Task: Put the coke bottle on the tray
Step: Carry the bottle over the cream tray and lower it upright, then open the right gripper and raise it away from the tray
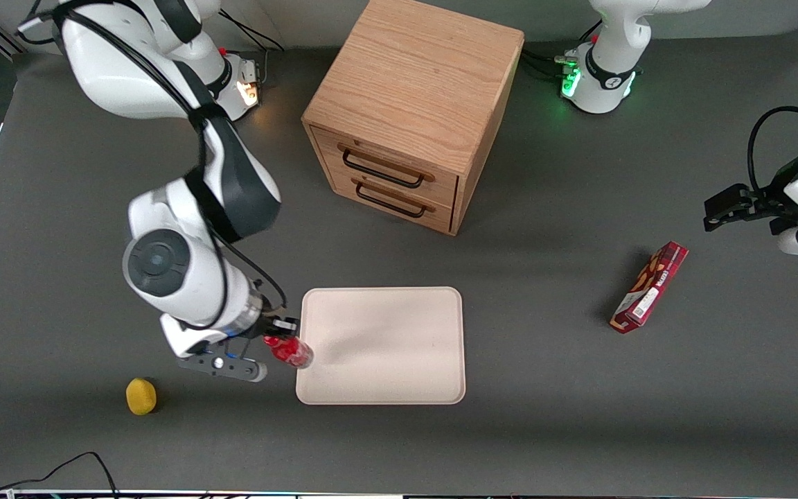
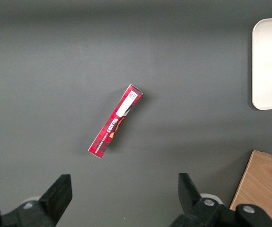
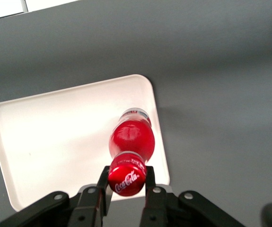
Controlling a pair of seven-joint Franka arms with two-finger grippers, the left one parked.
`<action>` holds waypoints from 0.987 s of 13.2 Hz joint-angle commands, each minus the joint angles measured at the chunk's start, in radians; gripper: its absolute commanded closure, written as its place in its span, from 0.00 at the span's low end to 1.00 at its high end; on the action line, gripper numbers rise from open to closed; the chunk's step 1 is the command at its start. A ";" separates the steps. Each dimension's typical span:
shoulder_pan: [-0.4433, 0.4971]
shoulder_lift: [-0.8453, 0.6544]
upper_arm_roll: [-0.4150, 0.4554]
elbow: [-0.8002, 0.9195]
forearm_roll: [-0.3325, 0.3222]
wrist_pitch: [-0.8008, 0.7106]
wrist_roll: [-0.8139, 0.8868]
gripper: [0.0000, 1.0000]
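My right gripper (image 1: 278, 335) is shut on the neck of the coke bottle (image 1: 290, 350), a small red bottle with a red cap. It holds the bottle above the edge of the tray (image 1: 399, 326) that lies toward the working arm's end, at the corner nearer the front camera. In the right wrist view the gripper (image 3: 127, 176) clamps the bottle (image 3: 131, 139) just under its cap, and the pale cream tray (image 3: 55, 137) lies below it. The tray's corner also shows in the left wrist view (image 2: 270, 71).
A wooden drawer cabinet (image 1: 413, 111) stands farther from the front camera than the tray. A flat red snack box (image 1: 650, 286) lies toward the parked arm's end, also in the left wrist view (image 2: 116, 121). A small yellow object (image 1: 141, 396) lies near the working arm.
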 commanded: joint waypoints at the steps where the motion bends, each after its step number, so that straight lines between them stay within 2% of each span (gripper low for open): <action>1: 0.023 0.074 -0.015 0.071 -0.015 0.052 0.056 1.00; 6: 0.031 0.138 -0.018 0.063 -0.020 0.121 0.067 1.00; 7: 0.031 0.140 -0.024 0.060 -0.020 0.124 0.067 0.88; 9: 0.032 0.141 -0.026 0.045 -0.027 0.132 0.067 0.34; 10: 0.032 0.141 -0.026 0.042 -0.047 0.132 0.069 0.00; 13: 0.020 0.067 -0.022 -0.008 -0.052 0.062 0.049 0.00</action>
